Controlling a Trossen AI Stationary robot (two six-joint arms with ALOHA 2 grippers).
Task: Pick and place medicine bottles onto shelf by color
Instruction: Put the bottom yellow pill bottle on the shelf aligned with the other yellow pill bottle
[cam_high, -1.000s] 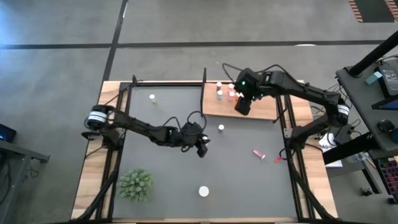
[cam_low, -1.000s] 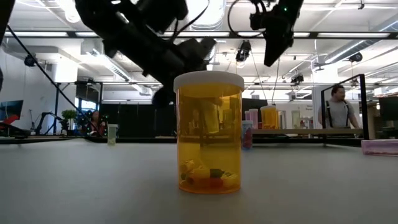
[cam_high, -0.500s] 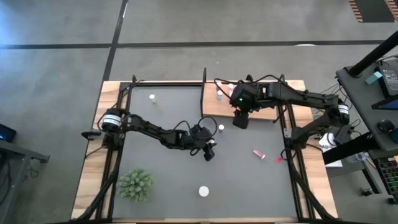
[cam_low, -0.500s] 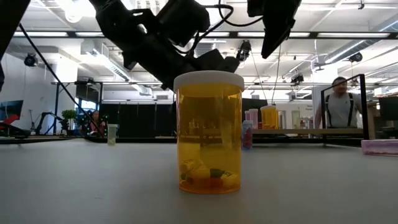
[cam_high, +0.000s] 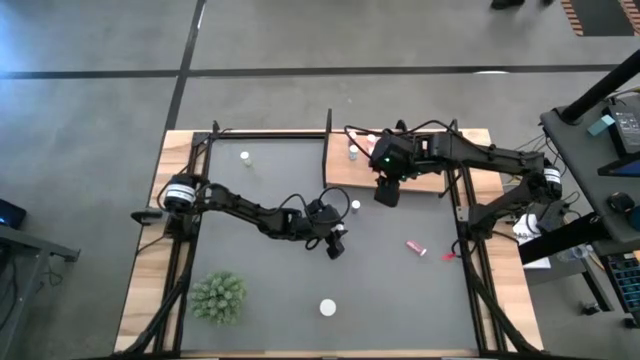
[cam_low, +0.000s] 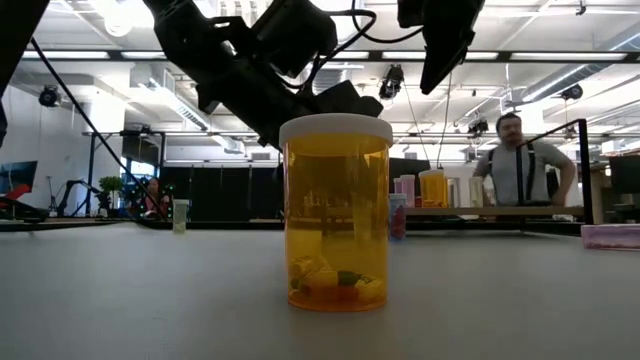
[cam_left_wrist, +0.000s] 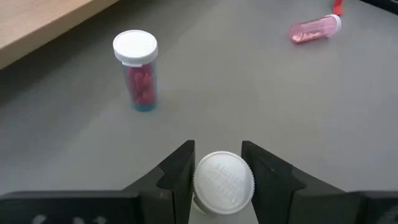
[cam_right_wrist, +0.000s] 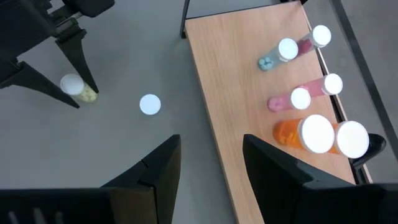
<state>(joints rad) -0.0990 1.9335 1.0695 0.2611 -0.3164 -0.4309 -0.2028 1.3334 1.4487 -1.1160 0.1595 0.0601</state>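
- Against the picture from half a second back, both arms are sitting where they were; only the person (cam_low: 519, 170) beyond the table is standing farther left, behind the shelf.
- The left gripper (cam_left_wrist: 217, 171) is hovering over the middle of the dark grey mat (cam_high: 270, 300), its two fingers clamped on a white-capped yellow-green bottle (cam_left_wrist: 222, 183); the right wrist view is showing that bottle's pale yellow-green body between the finger points.
- The right gripper (cam_right_wrist: 210, 158) is hanging above the near edge of the shelf (cam_high: 430, 178), fingers standing apart with nothing between them.
- On the shelf, pink bottles (cam_right_wrist: 300, 99) and two orange bottles (cam_right_wrist: 317, 134) are standing grouped together.
- A red-filled bottle with a white cap (cam_left_wrist: 137, 70) is standing upright on the mat just beside the shelf edge.
- A pink bottle (cam_left_wrist: 314, 29) is lying on its side farther off on the mat.
- An orange bottle (cam_low: 336, 212) is standing closest to the low camera, pills lying at its bottom.
- The gripped bottle's cap is carrying raised lettering, too faint to read; no other writing is legible.
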